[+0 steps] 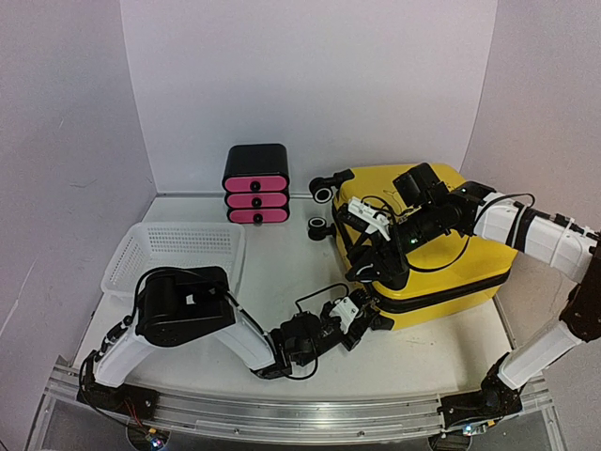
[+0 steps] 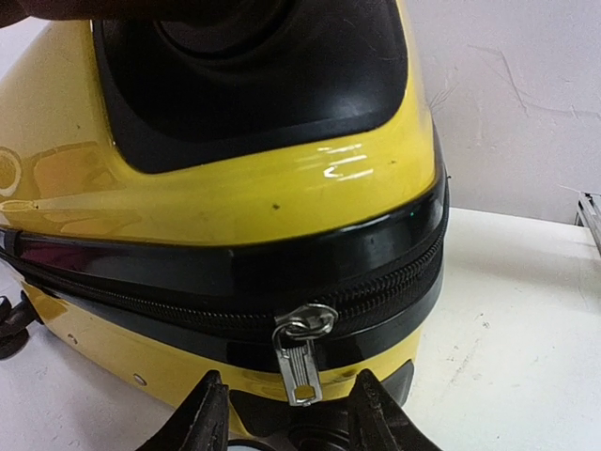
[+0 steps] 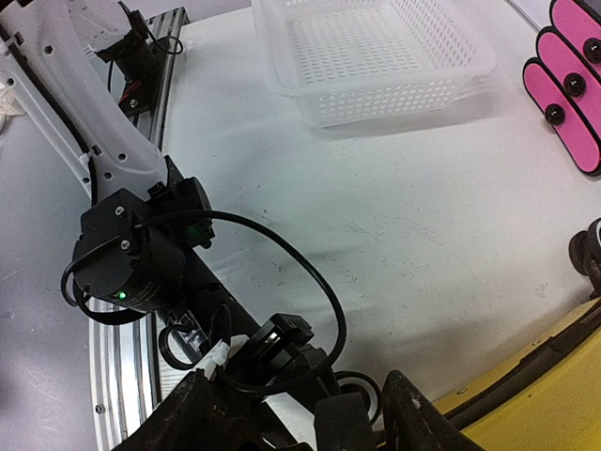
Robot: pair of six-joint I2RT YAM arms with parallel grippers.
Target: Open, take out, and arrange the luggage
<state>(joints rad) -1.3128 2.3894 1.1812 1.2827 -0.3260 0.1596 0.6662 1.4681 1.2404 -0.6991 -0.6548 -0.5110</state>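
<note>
The luggage (image 1: 470, 272) lies flat on the desk (image 1: 282, 282) in the top view, yellow lid up, with its black wheels (image 1: 322, 194) at the left end. That tool sits low at the case's near corner, and the right tool (image 1: 371, 268) hangs just above it over the lid's edge. Beyond both tools stands a black-and-pink drawer box (image 1: 255, 183), and well off to their left is a white mesh basket (image 1: 178, 252). From the left wrist, the luggage (image 2: 235, 188) fills the frame directly ahead of the left tool (image 2: 291, 418), whose jaws are spread. The black zipper band (image 2: 188, 301) looks zipped shut, and the silver zipper pull (image 2: 302, 362) hangs between the two fingertips (image 2: 202, 413), touched by neither as far as can be told. From the right wrist, the right tool (image 3: 305, 418) is spread too, most likely held open by something between its fingers. Below it lies the left arm (image 3: 127, 258) with its cable, and a strip of the luggage (image 3: 554, 399) shows on its right finger's side. The basket (image 3: 376, 56) and drawer box (image 3: 575, 85) lie farther ahead on the desk (image 3: 394, 216).
</note>
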